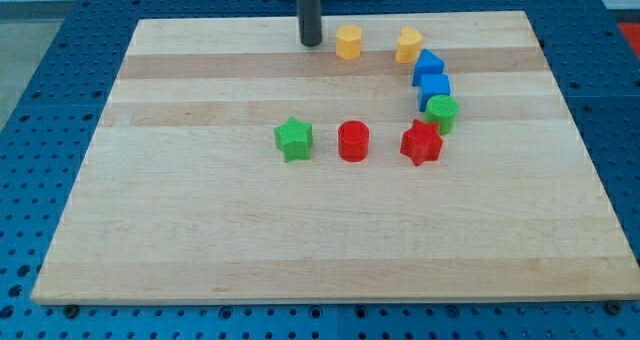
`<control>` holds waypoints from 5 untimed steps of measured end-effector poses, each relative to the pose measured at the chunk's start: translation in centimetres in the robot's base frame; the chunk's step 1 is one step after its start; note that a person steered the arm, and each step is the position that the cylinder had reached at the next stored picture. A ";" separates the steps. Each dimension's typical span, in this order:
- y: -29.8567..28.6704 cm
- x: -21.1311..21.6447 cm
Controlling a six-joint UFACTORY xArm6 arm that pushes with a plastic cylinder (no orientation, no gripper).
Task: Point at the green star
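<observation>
Camera view shows my tip [311, 44] resting near the board's 12 o'clock edge, just beside the yellow hexagonal block [348, 42], which sits at its 3 o'clock. There is no hand on this rig, only a plain dark rod, so nothing is open, closed or gripped.

The green star [294, 139] lies near the board's middle, at about 6 o'clock from my tip and well apart from it, with bare wood between. I judge the pointing not yet done: the rod needs to travel toward the view's bottom, and that path looks free of other blocks.

The red cylinder [353, 140] sits at the star's 3 o'clock, and the red star [421, 143] further along that line. A second yellow block [408, 45], two blue blocks [432, 78] and a green cylinder [442, 111] form a curved chain running down from the top right; the blue ones touch each other.

The blocks look like matte moulded plastic with crisp edges. The wooden board [200, 240] is pale, smooth, striped planking, set on a blue perforated table [50, 40].
</observation>
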State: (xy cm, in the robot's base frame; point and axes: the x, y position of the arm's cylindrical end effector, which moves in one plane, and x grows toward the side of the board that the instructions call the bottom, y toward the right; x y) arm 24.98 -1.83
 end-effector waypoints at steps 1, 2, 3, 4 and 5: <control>2.2 0.1; 3.6 0.2; -3.9 0.2; -9.3 4.2; -9.4 6.1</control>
State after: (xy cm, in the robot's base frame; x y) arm 31.04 -11.26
